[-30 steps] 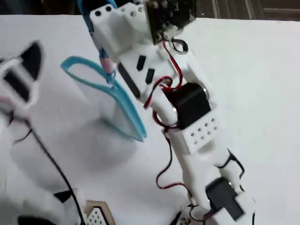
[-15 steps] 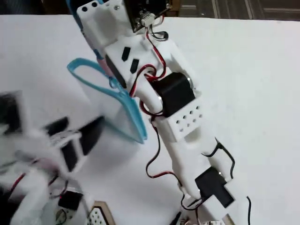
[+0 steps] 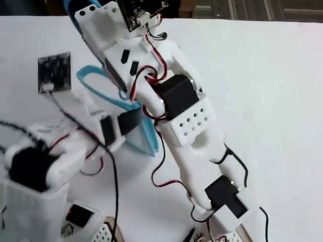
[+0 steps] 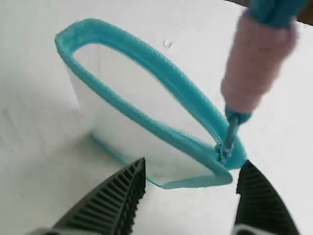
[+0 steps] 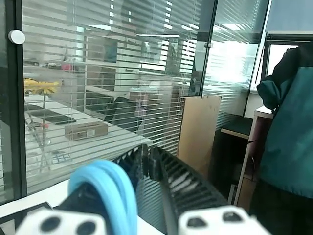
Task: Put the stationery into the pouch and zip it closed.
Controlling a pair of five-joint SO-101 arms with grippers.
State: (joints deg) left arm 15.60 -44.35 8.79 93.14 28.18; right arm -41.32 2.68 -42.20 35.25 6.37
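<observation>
Left gripper point(image 4: 193, 170) was wide open at the pouch's point(image 4: 122, 127) 8 o'clock; right gripper point(image 5: 149, 164) was clamped on the blue zipper strap point(image 5: 110, 183) at 11.

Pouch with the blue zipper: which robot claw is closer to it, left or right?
Left. The left gripper is open right at the zipper-pull end of the pouch. The right gripper is raised above that end, holding the blue strap that hangs down toward the zipper.

White table point(image 3: 282, 75); slatted blinds point(image 5: 98, 73)
</observation>
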